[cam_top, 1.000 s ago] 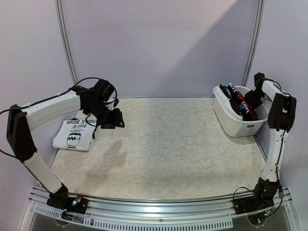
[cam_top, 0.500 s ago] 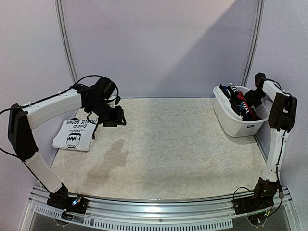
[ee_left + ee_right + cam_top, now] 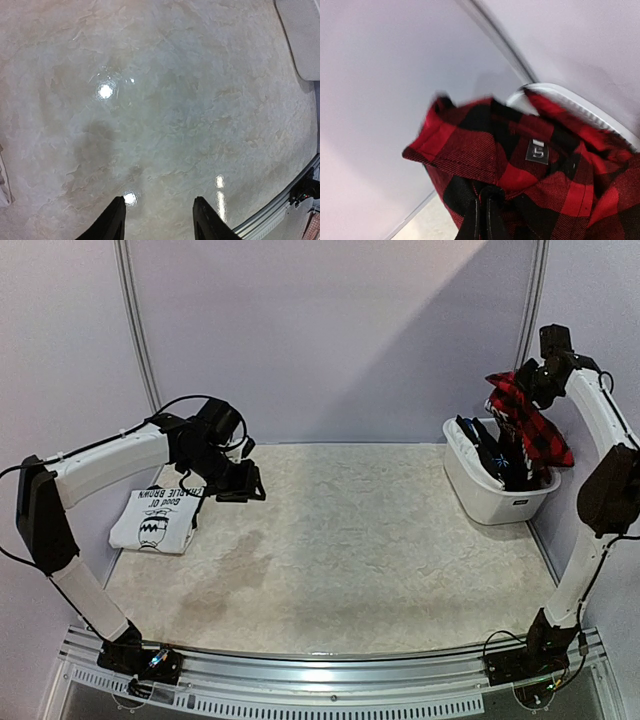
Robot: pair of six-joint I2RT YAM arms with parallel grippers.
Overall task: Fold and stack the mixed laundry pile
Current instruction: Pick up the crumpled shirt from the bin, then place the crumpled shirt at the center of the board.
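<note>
Right claw [image 3: 483, 200] pinches plaid shirt [image 3: 532, 422], hanging down over tub [image 3: 490, 502], tabletop [image 3: 350, 540] far right corner. Left claw [image 3: 159, 200] open, empty, far off.

- White folded cotton T-shirt w/ black print [image 3: 155, 520]: flat on beige marbled tabletop [image 3: 350, 540], far-left side.
- Left gripper [image 3: 159, 200]: over table, just right of T-shirt, not touching it.
- White rectangular plastic tub [image 3: 485, 498]: on table, far-right corner, well apart from T-shirt.
- Dark & striped soft garments [image 3: 488, 448]: in tub.
- Red-black plaid cloth garment [image 3: 530, 425]: hangs from right gripper [image 3: 483, 205], above tub; lower end approx. at tub's right rim.
</note>
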